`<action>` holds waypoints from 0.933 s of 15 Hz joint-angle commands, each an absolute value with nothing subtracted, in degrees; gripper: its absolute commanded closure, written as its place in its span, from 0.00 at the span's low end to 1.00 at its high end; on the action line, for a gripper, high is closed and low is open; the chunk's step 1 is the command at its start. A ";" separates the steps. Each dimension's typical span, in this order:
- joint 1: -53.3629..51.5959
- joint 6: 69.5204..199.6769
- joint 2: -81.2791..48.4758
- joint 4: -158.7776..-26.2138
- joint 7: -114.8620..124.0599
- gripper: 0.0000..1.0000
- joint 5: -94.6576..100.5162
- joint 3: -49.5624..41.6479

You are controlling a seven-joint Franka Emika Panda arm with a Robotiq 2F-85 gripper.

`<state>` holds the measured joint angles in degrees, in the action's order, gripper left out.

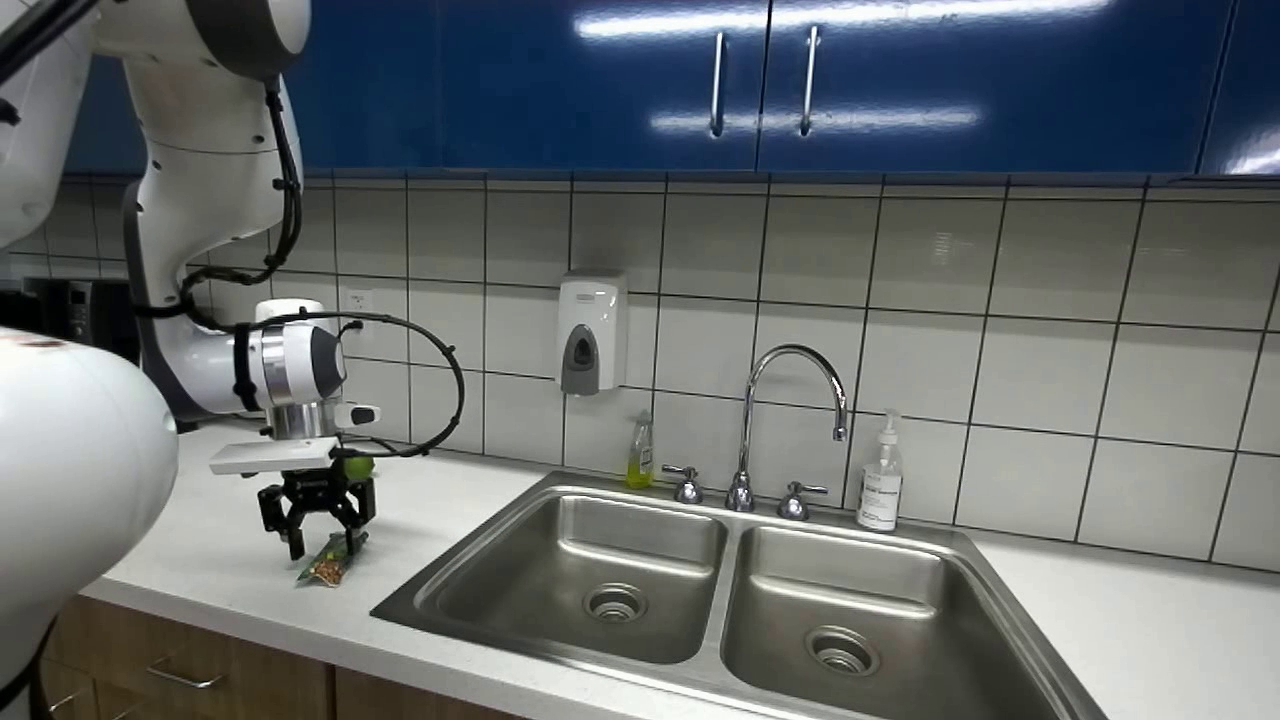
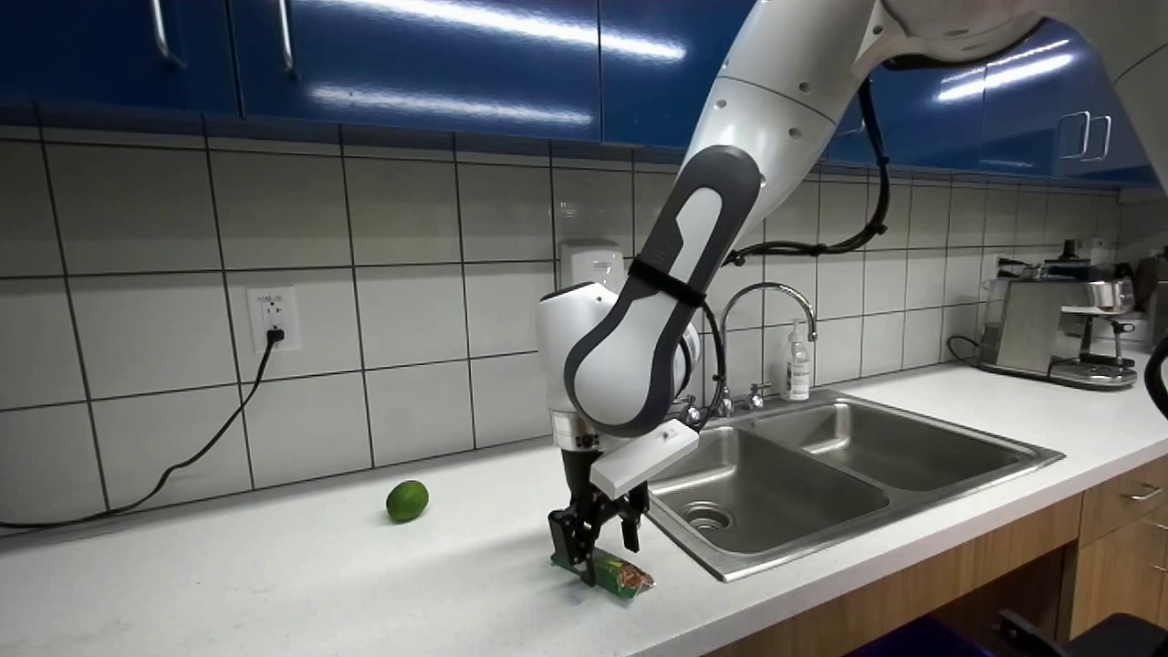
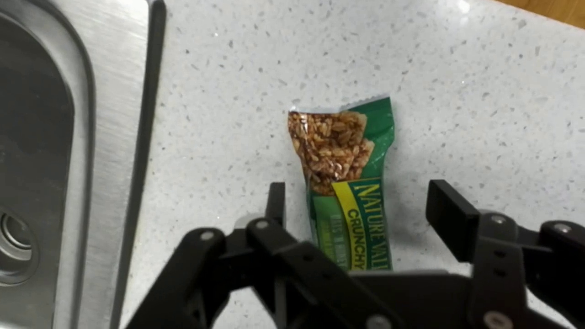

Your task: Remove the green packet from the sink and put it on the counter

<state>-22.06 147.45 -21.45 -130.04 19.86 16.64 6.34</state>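
On the pale surface (image 2: 274,584) beside the sink (image 3: 116,137), the green packet (image 3: 345,183) lies between the jaws, which are spread apart with a gap on each side, but it might get knocked if they swing sideways before going up.

I count two jaws, with one green packet (image 3: 349,187) lying between them and one surface (image 3: 219,114) underneath. Beside the jaws I have one sink (image 3: 119,91), with two basins (image 1: 530,590) and two drains (image 1: 615,603). Well apart from the jaws, I make out one faucet (image 1: 746,425), two tap handles (image 1: 687,488) and two bottles (image 1: 880,497). One round green object (image 2: 407,502) sits apart from the jaws, and higher than them I see one wall dispenser (image 1: 590,335).
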 commanded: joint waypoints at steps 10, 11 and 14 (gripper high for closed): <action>-20.59 145.55 -16.23 -130.61 19.87 0.00 13.93 6.27; -20.20 145.62 -15.25 -131.19 20.11 0.00 13.45 6.08; -18.41 146.02 -12.41 -133.23 20.87 0.00 12.47 4.82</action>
